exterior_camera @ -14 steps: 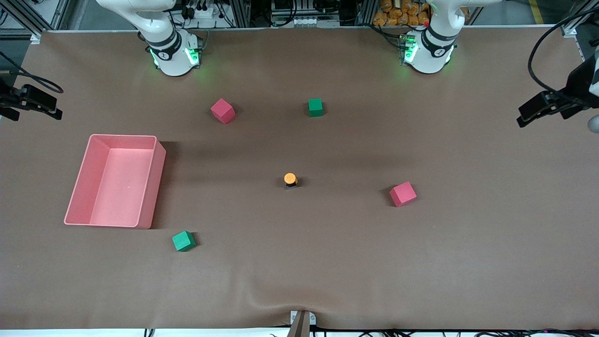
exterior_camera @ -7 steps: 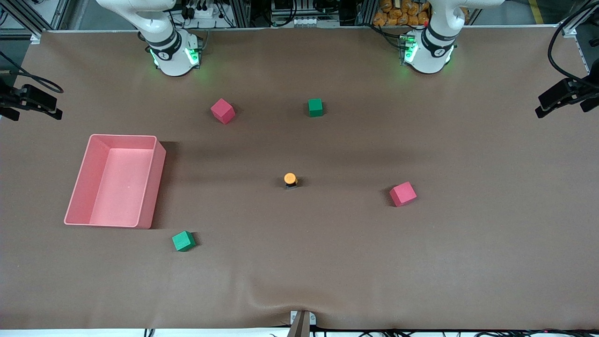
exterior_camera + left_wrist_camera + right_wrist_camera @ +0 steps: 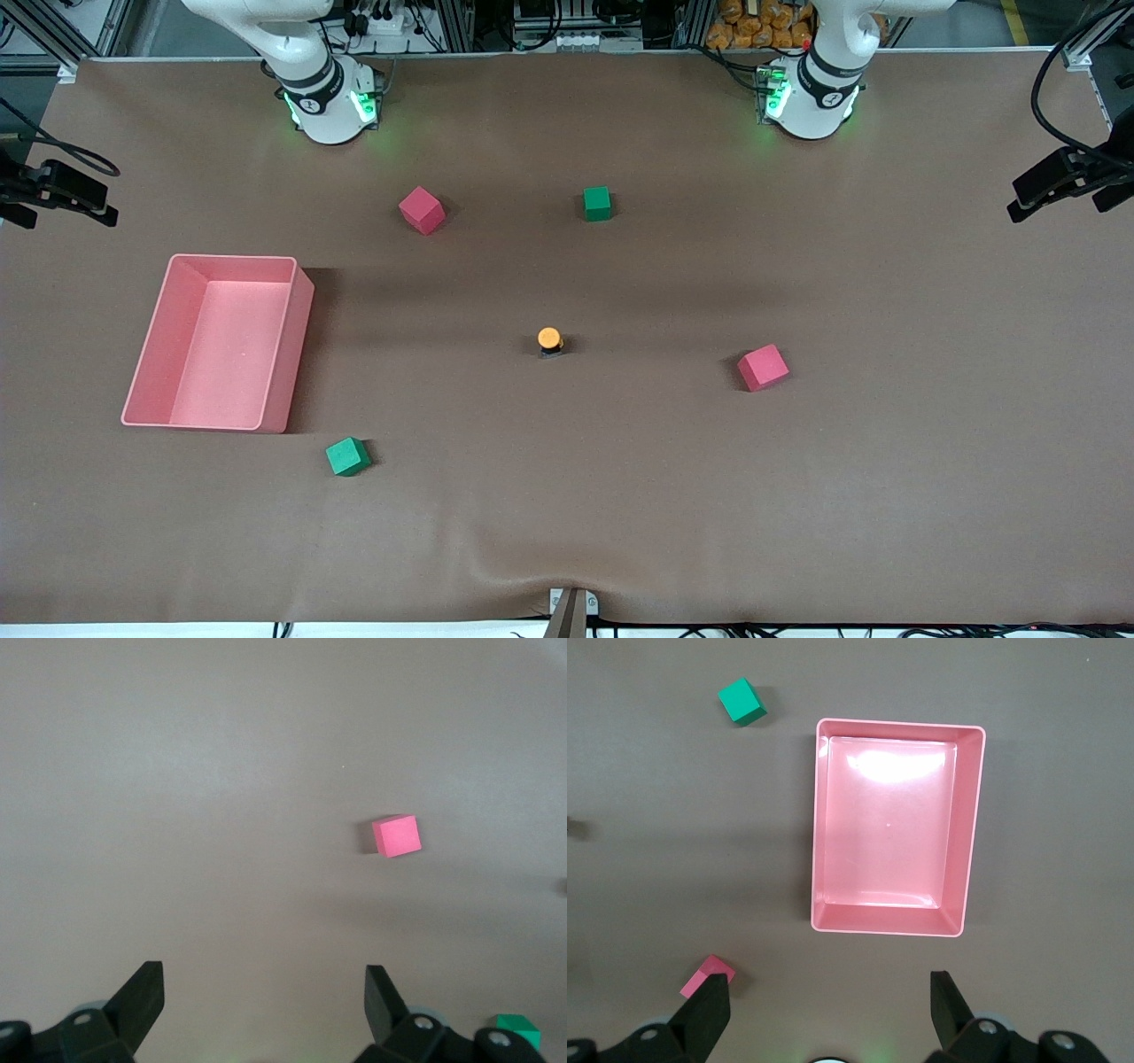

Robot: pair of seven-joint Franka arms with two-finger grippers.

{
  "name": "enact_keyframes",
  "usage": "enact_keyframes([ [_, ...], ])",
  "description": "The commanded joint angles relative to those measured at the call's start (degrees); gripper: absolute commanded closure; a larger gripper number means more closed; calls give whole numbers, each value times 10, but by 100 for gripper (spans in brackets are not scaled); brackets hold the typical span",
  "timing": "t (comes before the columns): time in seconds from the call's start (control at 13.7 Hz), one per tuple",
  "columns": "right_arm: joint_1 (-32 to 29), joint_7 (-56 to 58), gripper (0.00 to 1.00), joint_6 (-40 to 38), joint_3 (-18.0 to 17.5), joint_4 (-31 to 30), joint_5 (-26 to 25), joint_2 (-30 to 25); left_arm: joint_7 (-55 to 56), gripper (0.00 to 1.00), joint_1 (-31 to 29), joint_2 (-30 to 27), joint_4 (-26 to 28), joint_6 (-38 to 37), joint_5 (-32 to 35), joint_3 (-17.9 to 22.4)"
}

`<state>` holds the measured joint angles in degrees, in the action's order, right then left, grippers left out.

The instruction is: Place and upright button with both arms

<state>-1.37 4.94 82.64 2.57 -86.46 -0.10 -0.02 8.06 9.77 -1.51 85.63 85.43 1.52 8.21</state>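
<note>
The button (image 3: 550, 339) stands upright near the table's middle, its orange cap on top of the black body, with nothing touching it. My left gripper (image 3: 1019, 199) hangs open over the left arm's end of the table, well away from the button; the left wrist view shows its gripper (image 3: 263, 979) wide apart over bare mat. My right gripper (image 3: 97, 202) hangs open over the right arm's end of the table, and the right wrist view shows its gripper (image 3: 830, 983) holding nothing.
A pink tray (image 3: 232, 258) (image 3: 970, 815) sits toward the right arm's end. Red cubes (image 3: 422, 210) (image 3: 763, 367) (image 3: 396, 835) (image 3: 707, 977) and green cubes (image 3: 597, 203) (image 3: 347, 456) (image 3: 516, 1028) (image 3: 741, 703) are scattered around the button.
My left gripper has drawn back toward the left arm's end of the table and then settled. The right gripper, button and cubes have not moved.
</note>
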Motion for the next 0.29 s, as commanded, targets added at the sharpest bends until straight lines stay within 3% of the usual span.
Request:
enact_keyframes([
  [0.0,1,-8,0,-6,-1,4,-8,-1,-4,0,7,-6,3,4,2,5],
  [0.22,1,-9,0,-6,-1,4,-8,-1,-6,0,6,-7,3,0,-1,0],
])
